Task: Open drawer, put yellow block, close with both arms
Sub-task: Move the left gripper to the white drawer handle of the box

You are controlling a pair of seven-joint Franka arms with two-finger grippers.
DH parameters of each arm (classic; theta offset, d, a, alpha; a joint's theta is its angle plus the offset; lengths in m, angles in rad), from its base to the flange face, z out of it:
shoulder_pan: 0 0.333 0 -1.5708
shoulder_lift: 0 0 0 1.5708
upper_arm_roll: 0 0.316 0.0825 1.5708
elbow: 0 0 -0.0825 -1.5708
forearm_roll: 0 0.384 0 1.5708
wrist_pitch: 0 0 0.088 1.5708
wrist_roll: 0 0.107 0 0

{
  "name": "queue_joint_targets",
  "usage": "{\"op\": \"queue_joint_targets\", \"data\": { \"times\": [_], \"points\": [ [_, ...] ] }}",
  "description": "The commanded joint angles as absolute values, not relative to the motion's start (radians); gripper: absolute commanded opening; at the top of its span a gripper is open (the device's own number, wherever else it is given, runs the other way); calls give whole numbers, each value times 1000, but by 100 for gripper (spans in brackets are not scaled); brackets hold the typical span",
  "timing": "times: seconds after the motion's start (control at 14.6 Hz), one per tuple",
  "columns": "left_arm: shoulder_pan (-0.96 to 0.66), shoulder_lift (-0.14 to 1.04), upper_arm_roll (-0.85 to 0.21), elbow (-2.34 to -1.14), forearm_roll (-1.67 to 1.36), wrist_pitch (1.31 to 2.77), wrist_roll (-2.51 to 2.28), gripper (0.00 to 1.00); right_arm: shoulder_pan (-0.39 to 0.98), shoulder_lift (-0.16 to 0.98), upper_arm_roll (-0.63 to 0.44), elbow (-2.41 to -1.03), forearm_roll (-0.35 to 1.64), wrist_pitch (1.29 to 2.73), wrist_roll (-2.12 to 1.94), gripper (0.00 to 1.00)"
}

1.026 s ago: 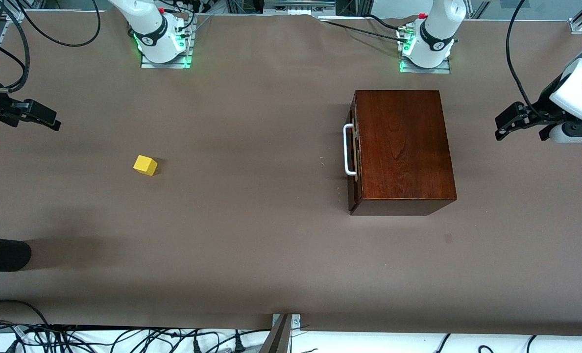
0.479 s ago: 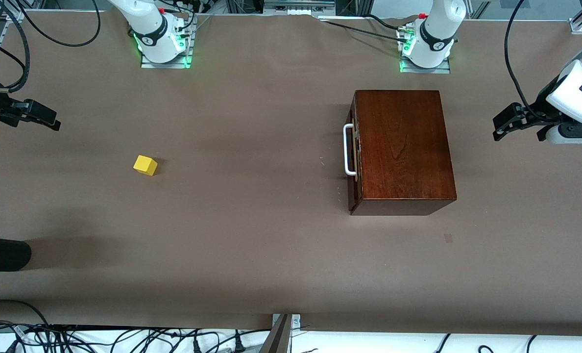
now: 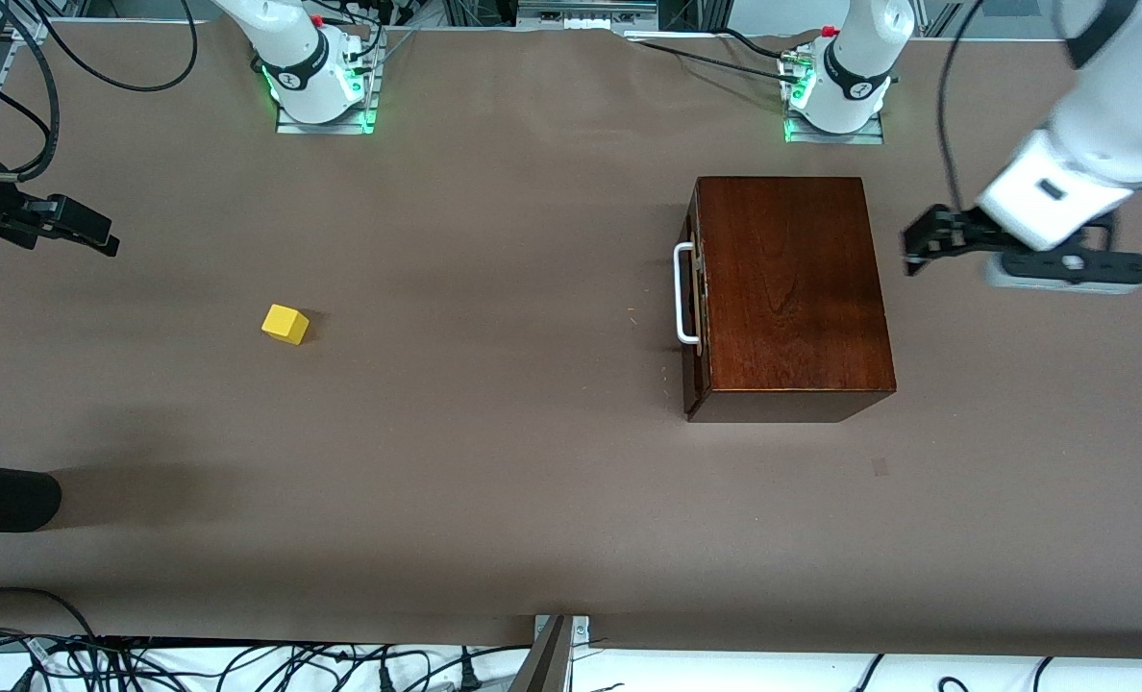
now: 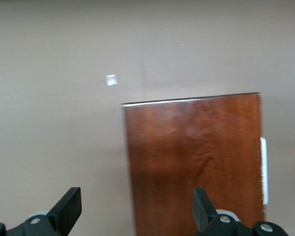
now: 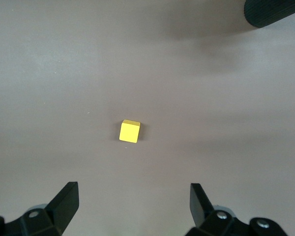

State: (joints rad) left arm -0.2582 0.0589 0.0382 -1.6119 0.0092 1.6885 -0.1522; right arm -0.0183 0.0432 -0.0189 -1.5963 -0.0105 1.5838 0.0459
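The drawer (image 3: 690,298) is shut inside the box (image 3: 788,288), near the left arm's end of the table (image 3: 494,461), so opening is judged first. The yellow block (image 3: 285,324) sits on the table toward the right arm's end. The left gripper (image 3: 917,252) is held spread just beside the box, the right gripper (image 3: 90,234) is held spread at the table's edge, and the handle (image 3: 684,293) must be reached next.

Yellow block (image 3: 285,324) toward the right arm's end, wooden box (image 3: 788,293) toward the left arm's.

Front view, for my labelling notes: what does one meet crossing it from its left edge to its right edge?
right end effector → yellow block → white loop handle of the drawer → wooden box → left end effector
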Motion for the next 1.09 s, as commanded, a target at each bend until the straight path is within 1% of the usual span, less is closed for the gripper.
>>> {"op": "queue_joint_targets", "data": {
  "times": [0.0,0.27,0.41,0.62,0.89,1.03],
  "points": [
    [-262,142,-56,-1513,-8,1654,-251,100,-34,40,-2,-1594,-20,1585,58,100],
    [-262,257,-205,-1431,-8,1644,-392,100,-34,40,-3,-1592,-21,1585,58,100],
    [-291,323,-251,-1414,-5,1647,-510,100,-34,40,-3,-1594,-21,1585,58,100],
    [-359,408,-250,-1411,3,1661,-568,100,-34,40,-2,-1594,-20,1585,58,100],
    [-429,477,-245,-1411,9,1693,-629,100,-34,40,-2,-1594,-20,1585,58,100],
    [-462,505,-247,-1413,72,1716,-646,100,-34,40,-2,-1594,-20,1585,58,100]
  ]
}}
